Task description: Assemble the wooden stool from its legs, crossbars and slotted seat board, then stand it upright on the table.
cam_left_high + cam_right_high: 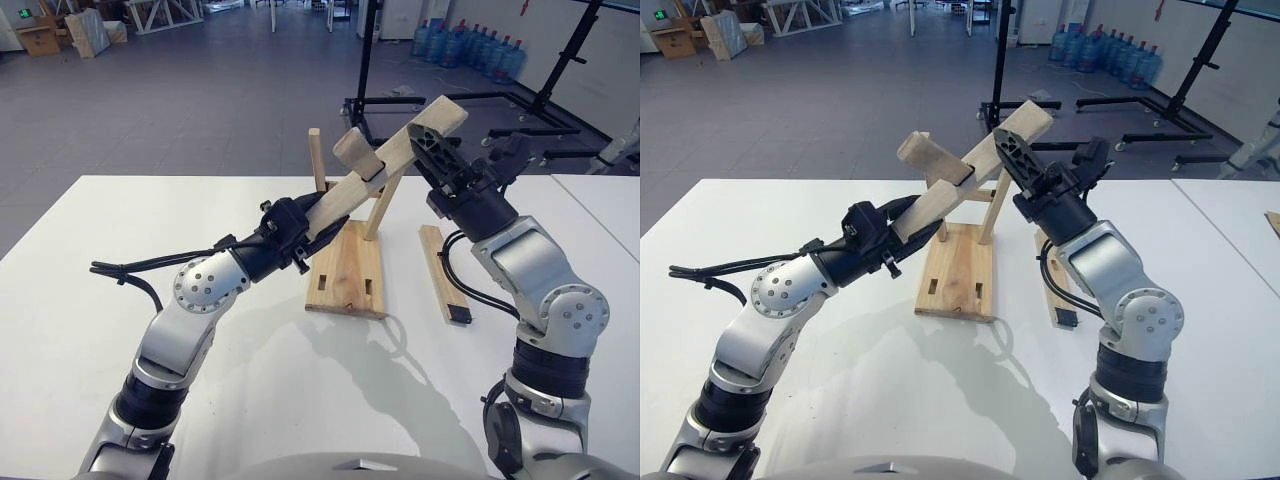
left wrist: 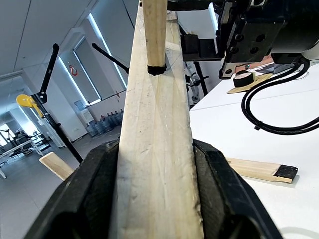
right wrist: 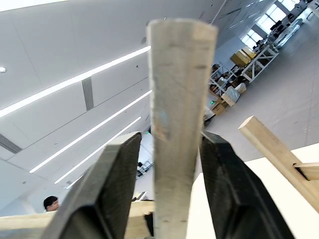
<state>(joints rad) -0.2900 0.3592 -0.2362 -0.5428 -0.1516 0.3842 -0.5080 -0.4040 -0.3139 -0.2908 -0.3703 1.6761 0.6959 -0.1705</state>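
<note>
Standing by the white table (image 1: 90,220), I see both arms sharing one long wooden leg (image 1: 340,205) that slopes up from the robot's left towards its right, clear of the tabletop. The left gripper (image 1: 305,228) is clamped on the leg's lower end, a black finger pressed against each side of the wood. The right gripper (image 1: 432,150) has the upper end, with the wood between its two fingers (image 3: 117,194). One finger lies right against it and the other sits just beside it, so it looks like a closing hold.

A short block (image 1: 357,153) is joined across the raised leg about halfway along, sticking up towards me.

The slotted seat board (image 1: 345,270) lies flat in the middle of the table, under the raised leg. Two small slots show near its nearer edge. At its far end a slanted leg (image 1: 383,208) rises from the board and leans up behind the held leg. An upright leg (image 1: 317,158) stands to the left of it, though I cannot tell whether either one is seated in a slot.

A loose bar (image 1: 440,268) with a black tip lies flat on the table just to the right of the board, apart from it.

Back on the floor stands a cluster of blue water bottles (image 1: 470,45); how full they are I cannot tell. A cardboard box (image 1: 40,38) sits at the far left, and what it holds is hidden.
</note>
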